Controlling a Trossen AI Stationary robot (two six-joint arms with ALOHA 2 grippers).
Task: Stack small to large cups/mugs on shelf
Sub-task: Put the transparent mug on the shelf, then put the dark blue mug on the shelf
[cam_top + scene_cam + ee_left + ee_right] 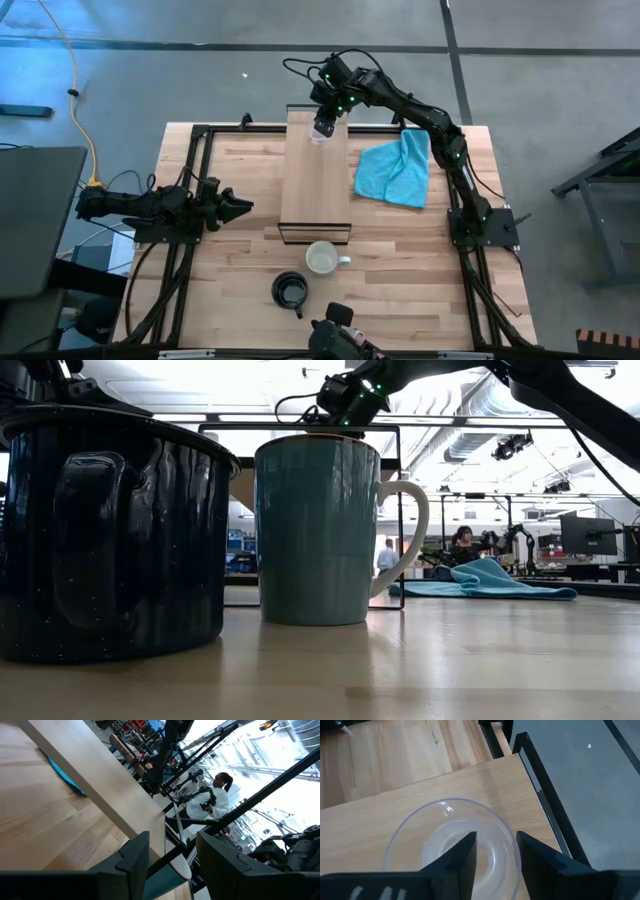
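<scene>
Nearest, at 6 o'clock on the counter (400,290), sit the black mug (290,291) and the white mug (322,259), 2 apart. At 9 o'clock the left gripper (240,207) waits, fingers parted. Farthest, at 12 o'clock on the shelf (316,185), the right gripper (496,851) straddles the glass cup's (451,840) rim, fingers apart.

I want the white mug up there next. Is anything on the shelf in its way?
Only the glass cup at the shelf's far end, under the right claw. The stretch nearest the white mug looks bare.
</scene>
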